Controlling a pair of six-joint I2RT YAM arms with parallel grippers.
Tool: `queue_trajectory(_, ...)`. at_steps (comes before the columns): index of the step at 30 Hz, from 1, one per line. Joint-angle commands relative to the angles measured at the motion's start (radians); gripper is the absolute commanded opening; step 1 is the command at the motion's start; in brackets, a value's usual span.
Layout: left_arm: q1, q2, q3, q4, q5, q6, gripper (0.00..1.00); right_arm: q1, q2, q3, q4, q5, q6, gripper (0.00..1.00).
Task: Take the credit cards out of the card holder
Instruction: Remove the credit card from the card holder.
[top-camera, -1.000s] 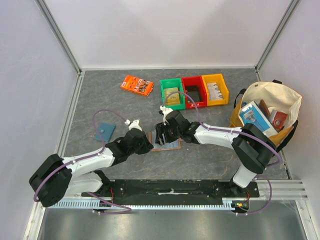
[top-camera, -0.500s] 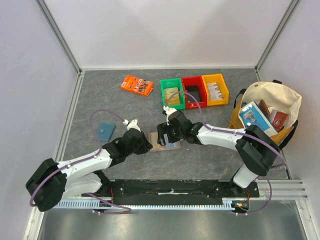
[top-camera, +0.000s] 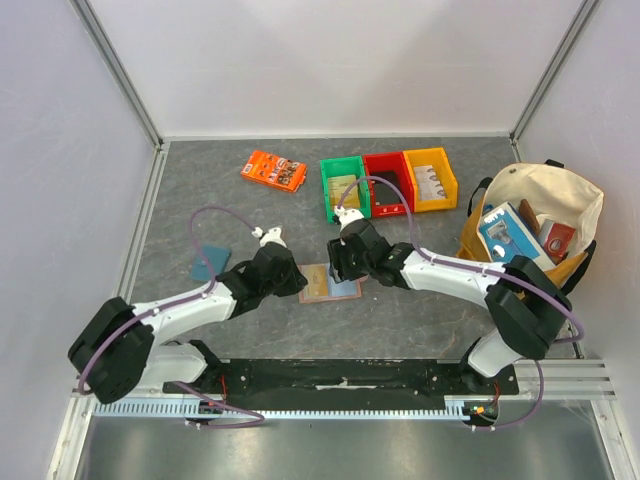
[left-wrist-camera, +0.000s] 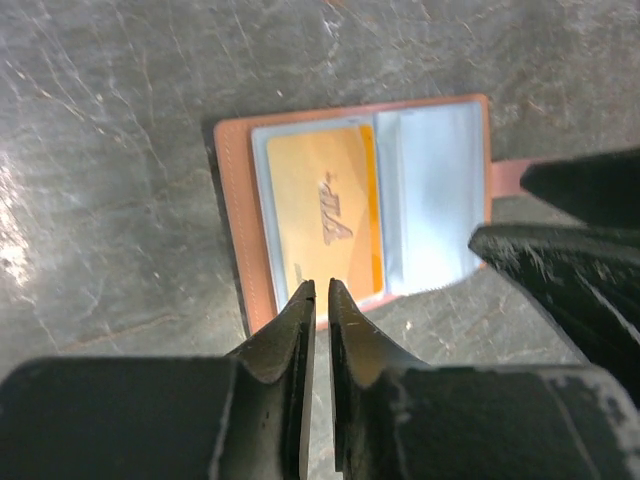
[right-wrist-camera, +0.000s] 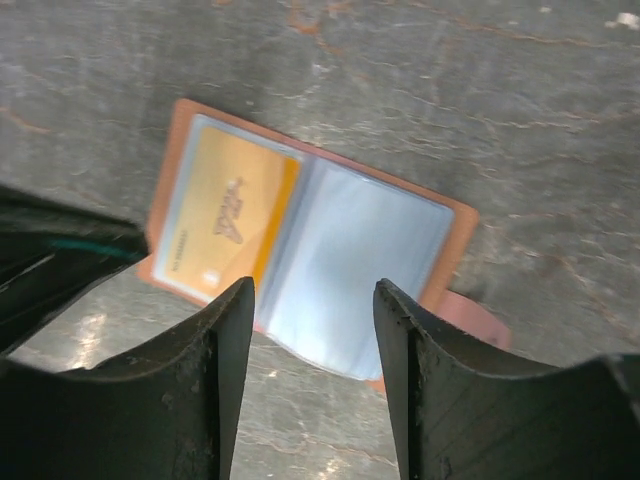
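Note:
The card holder (top-camera: 322, 287) lies open and flat on the grey table, tan leather with pale blue clear sleeves (right-wrist-camera: 360, 260). A yellow-orange credit card (left-wrist-camera: 325, 215) sits in its left sleeve. The snap tab (left-wrist-camera: 505, 178) sticks out on the right side. My left gripper (left-wrist-camera: 320, 292) is shut, with only a thin slit between its fingers and nothing in it; its tips hover at the holder's near edge. My right gripper (right-wrist-camera: 313, 300) is open and empty, just short of the holder's sleeve side. In the top view the left gripper (top-camera: 299, 282) and the right gripper (top-camera: 340, 272) flank the holder.
A flat teal pouch (top-camera: 210, 262) lies to the left. An orange packet (top-camera: 273, 171) and green (top-camera: 344, 186), red (top-camera: 388, 182) and yellow (top-camera: 430, 178) bins stand at the back. A cream tote bag (top-camera: 535, 225) full of items sits at the right.
The right gripper has pulled back off the card holder, its jaws widening then narrowing. The left gripper has stayed at the holder's left edge. The holder now lies open.

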Motion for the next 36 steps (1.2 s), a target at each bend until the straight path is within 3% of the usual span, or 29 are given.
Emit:
queue_trajectory(1,0.040,0.069,0.062,0.041,0.015,0.074,0.14,-0.011,0.028,0.036,0.117,-0.175,0.040,0.55)
queue_trajectory(4,0.057,0.106,0.073,0.049,0.014,0.088,0.12,-0.029,0.067,0.019,0.210,-0.243,0.085,0.46)
queue_trajectory(13,0.069,0.221,0.057,0.081,0.057,0.080,0.07,-0.117,0.146,-0.099,0.419,-0.423,0.204,0.40)
queue_trajectory(20,0.080,0.219,0.014,0.093,0.063,0.060,0.04,-0.160,0.197,-0.177,0.536,-0.517,0.252,0.38)
queue_trajectory(36,0.085,0.235,0.001,0.101,0.077,0.054,0.02,-0.209,0.269,-0.245,0.738,-0.684,0.303,0.24)
